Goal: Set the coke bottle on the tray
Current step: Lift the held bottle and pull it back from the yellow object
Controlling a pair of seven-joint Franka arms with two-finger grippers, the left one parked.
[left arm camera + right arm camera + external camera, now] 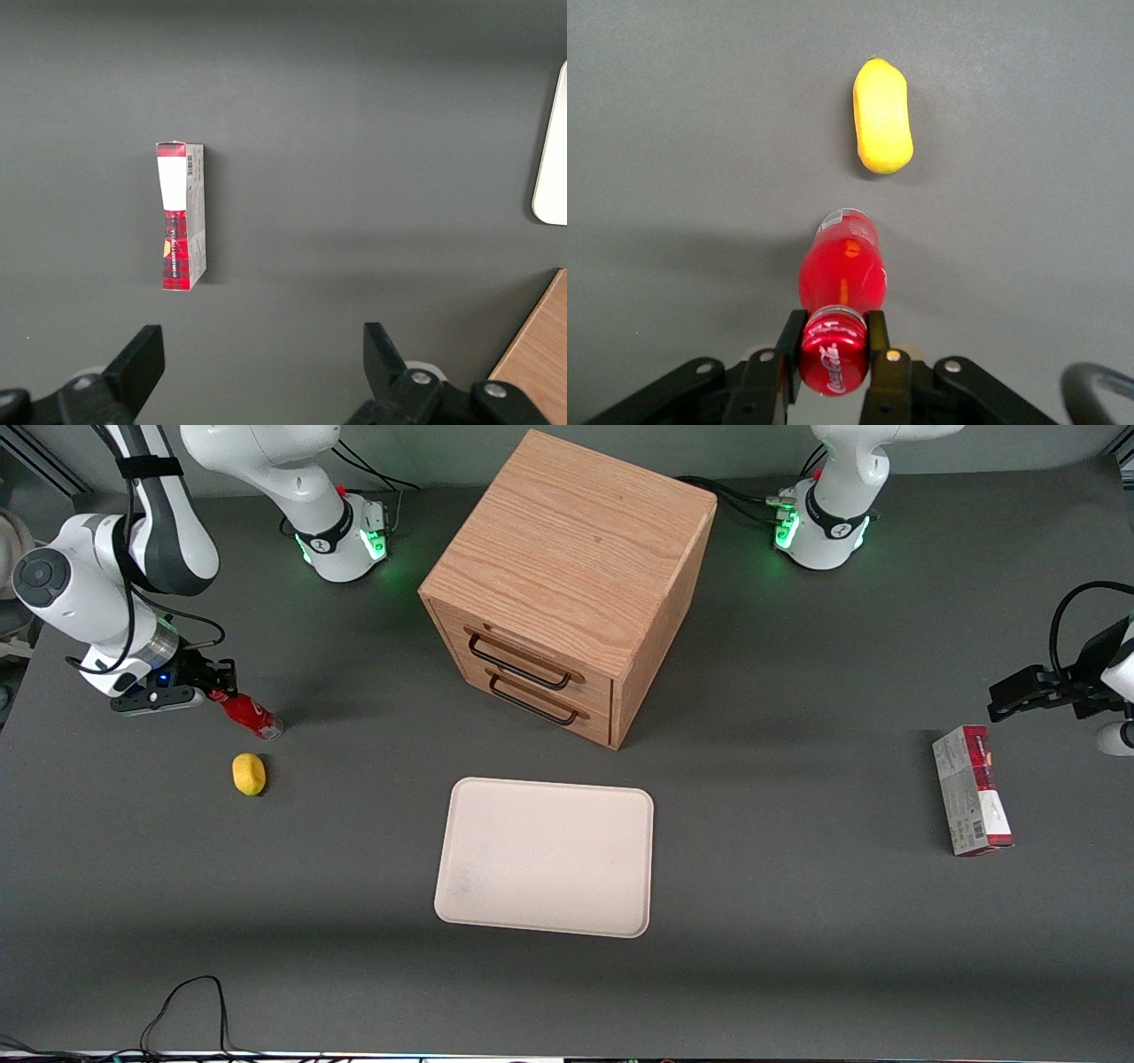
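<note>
The coke bottle [248, 715] [839, 270] is small and red, with a red cap and a clear base. It is tilted, cap end up in my gripper [220, 687] [833, 341], base end low near the table. Both fingers press against the red cap, so the gripper is shut on it. The pale beige tray [546, 856], flat with rounded corners, lies toward the middle of the table, nearer the front camera than the bottle, and nothing lies on it. A strip of the tray's rim [549, 150] shows in the left wrist view.
A yellow lump [249, 773] [882, 117] lies close to the bottle, nearer the front camera. A wooden two-drawer cabinet [567, 580] stands farther from the camera than the tray. A red-and-grey carton [972, 790] [182, 215] lies toward the parked arm's end.
</note>
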